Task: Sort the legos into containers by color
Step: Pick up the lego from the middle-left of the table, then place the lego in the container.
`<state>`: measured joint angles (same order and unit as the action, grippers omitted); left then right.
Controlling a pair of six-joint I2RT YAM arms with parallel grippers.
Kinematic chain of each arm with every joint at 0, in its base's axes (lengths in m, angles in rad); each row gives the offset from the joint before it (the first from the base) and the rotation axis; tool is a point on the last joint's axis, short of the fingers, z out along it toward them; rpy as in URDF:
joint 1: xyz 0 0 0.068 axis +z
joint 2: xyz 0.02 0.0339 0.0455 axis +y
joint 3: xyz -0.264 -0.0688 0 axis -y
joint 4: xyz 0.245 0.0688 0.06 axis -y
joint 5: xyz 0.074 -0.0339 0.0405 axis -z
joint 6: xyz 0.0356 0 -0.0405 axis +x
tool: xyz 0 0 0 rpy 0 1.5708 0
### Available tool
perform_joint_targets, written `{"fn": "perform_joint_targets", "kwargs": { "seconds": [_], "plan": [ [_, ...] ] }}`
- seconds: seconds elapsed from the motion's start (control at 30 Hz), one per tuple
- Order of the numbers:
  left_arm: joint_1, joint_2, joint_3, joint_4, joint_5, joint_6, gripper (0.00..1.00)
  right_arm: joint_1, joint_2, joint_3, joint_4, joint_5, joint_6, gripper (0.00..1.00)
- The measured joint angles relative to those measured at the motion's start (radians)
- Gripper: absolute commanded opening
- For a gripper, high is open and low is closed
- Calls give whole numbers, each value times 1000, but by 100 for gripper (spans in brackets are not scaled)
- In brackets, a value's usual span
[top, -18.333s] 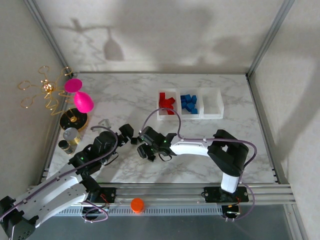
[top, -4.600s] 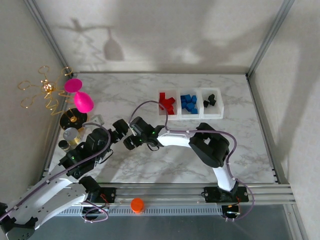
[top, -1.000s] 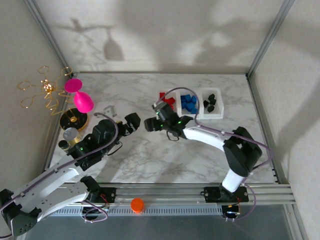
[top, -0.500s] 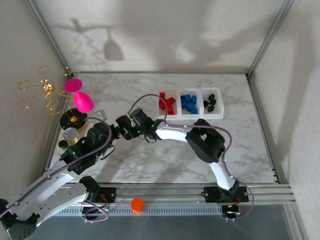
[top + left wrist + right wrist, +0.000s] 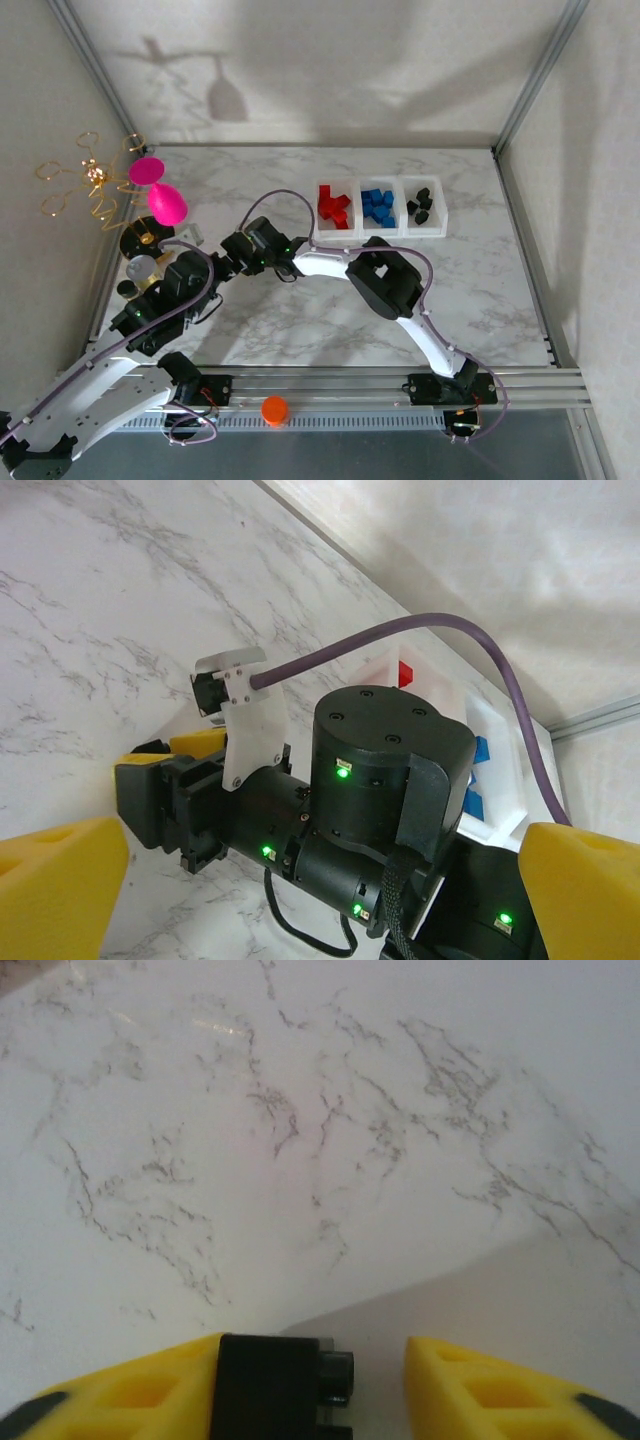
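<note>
The containers (image 5: 381, 231) stand in a row at the back: red legos (image 5: 333, 205) in the left bin, blue legos (image 5: 378, 205) in the middle, black legos (image 5: 420, 205) in the right. My right gripper (image 5: 238, 252) reaches far left, low over the marble. In the right wrist view a black lego (image 5: 268, 1385) sits between the yellow fingers of the right gripper (image 5: 315, 1360), against the left one, with a gap to the right one. My left gripper (image 5: 212, 275) is close beside it, and in its own wrist view the left gripper (image 5: 320, 835) is wide open and faces the right arm's wrist (image 5: 390, 780).
Pink goblets (image 5: 160, 195) and a gold wire stand (image 5: 90, 180) crowd the left edge, with a black disc base (image 5: 145, 240) and small jars (image 5: 140, 270) just left of both grippers. An orange cap (image 5: 274, 408) lies on the front rail.
The right gripper swung left and toward the back from a spot already near the left gripper, and its jaws narrowed. The left gripper drew back slightly to the left.
</note>
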<state>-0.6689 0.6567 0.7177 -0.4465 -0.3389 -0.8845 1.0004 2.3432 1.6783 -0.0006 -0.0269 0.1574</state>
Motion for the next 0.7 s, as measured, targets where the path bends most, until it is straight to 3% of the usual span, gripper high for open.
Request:
{"fn": "perform_joint_targets", "kwargs": {
  "seconds": [0.13,0.23,0.4,0.7],
  "plan": [
    [4,1,-6,1,1,0,100,3,0,0,-8,5,-2,23],
    [5,2,-13,2,2,0,100,4,-11,-12,-8,7,3,18],
    [5,2,-13,18,7,1,100,4,-82,-84,-14,7,13,17],
    [5,26,-13,74,55,24,100,-39,-384,-298,-19,39,92,14]
  ]
}}
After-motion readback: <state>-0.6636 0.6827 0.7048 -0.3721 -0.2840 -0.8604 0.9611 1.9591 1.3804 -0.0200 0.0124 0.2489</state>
